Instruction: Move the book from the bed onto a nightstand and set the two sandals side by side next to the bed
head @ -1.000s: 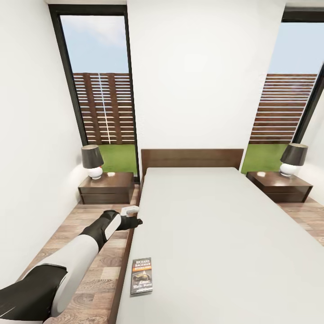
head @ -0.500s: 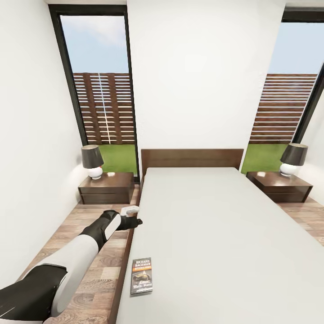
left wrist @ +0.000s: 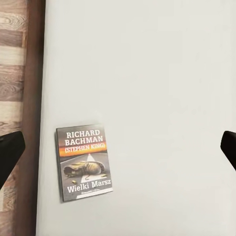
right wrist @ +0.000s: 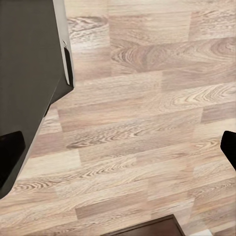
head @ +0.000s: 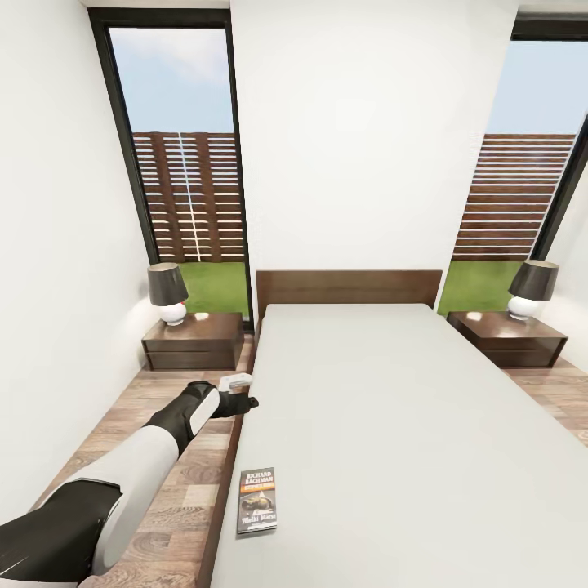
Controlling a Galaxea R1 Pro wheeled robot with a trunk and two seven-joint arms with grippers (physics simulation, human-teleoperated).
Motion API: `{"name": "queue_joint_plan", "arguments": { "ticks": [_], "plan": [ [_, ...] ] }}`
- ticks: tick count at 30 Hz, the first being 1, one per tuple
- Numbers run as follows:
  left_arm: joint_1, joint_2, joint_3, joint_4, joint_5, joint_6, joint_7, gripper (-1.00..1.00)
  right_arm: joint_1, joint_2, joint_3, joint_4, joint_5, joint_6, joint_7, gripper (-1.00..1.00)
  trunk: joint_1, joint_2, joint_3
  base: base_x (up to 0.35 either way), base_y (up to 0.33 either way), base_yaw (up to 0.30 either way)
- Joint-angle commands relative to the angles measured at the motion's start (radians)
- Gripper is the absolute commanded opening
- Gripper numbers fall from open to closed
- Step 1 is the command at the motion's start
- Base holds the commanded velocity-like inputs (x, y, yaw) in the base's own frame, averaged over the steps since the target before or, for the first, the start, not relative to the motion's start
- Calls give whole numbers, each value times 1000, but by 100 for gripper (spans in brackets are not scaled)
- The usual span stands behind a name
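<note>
Book (head: 256, 501) flat on bed (head: 392, 457), near its left edge, foot end, L claw (head: 243, 402) over bed's left edge, headboard-ward of book, wide open, empty, R claw (right wrist: 118, 147) wide open, empty, over plank floor (right wrist: 147, 123).

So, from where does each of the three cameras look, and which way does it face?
Head view: from the head, forward and down over the bed, both nightstands and the left arm.
Left wrist view: above the bed, down at the book; dark fingertips at both edges.
Right wrist view: down at the wood floor; fingertips at the edges.
Shared: head and left wrist views both show the book.
</note>
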Motion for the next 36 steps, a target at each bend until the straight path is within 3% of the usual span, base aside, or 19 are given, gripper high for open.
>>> {"name": "queue_joint_plan", "arguments": {
  "ticks": [1,36],
  "plan": [
    [-1,1,-5,-1,2,4,-1,100,-1,-1,-1,2,-4,-7,-1,100,1,-2,-2,0,0,0],
    [-1,0,-6,-8,0,48,-5,100,-1,2,-2,3,-8,9,3,100,1,-2,-6,0,0,0]
  ]
}}
